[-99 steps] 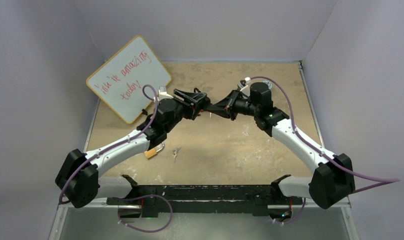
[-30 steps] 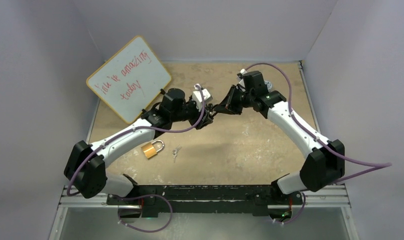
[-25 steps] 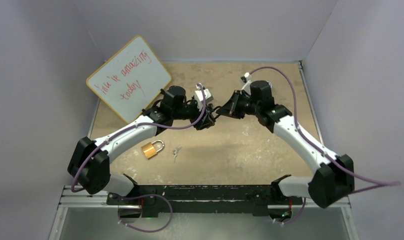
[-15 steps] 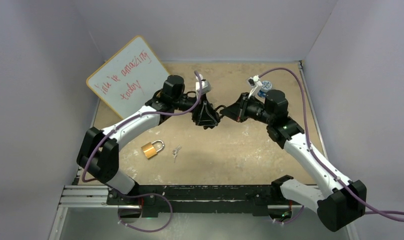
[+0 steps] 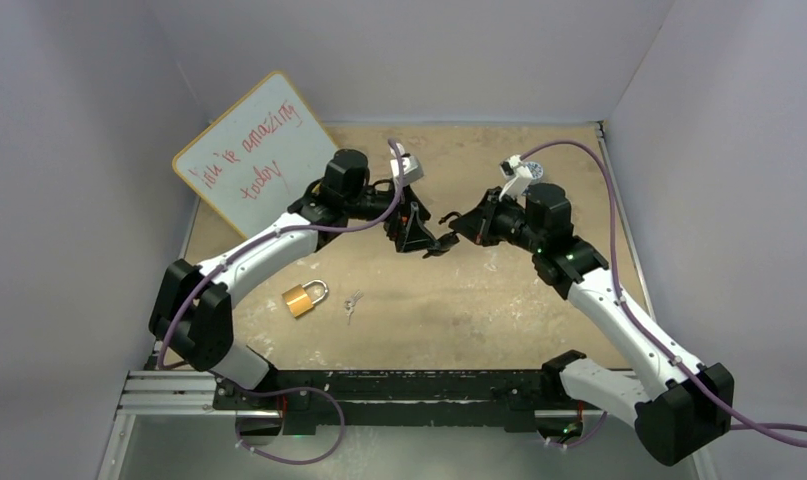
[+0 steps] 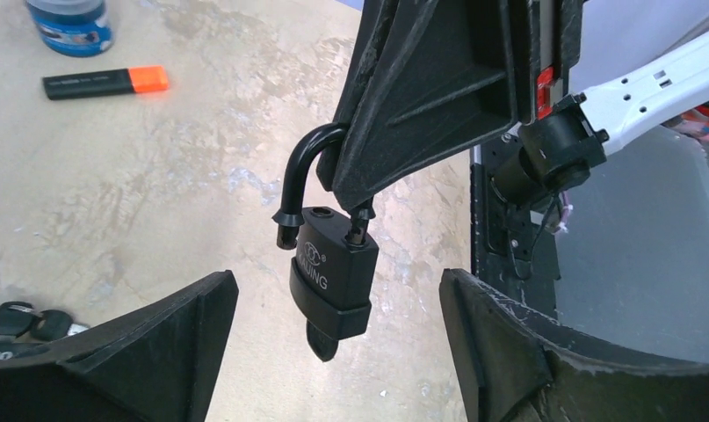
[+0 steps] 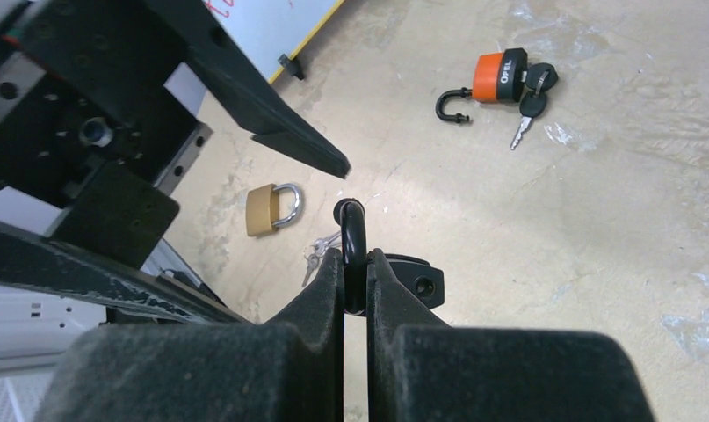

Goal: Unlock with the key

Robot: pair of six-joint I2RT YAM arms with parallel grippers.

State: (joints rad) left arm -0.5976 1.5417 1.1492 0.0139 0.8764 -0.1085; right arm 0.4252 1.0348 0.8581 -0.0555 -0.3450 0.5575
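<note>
We find the padlock hanging body-down from the right gripper, which pinches its shackle, squarely before the spread left gripper.

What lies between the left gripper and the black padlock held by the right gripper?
Nothing; the left wrist view shows the black padlock hanging in open air ahead of the open left gripper.

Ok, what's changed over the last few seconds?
The left tool has drawn back from the right tool and is open; three seconds ago they were nose to nose. The right tool is shut on the shackle of the black padlock, which hangs sprung open. The left arm no longer covers the brass padlock. That padlock, the loose keys and the whiteboard haven't moved.
</note>
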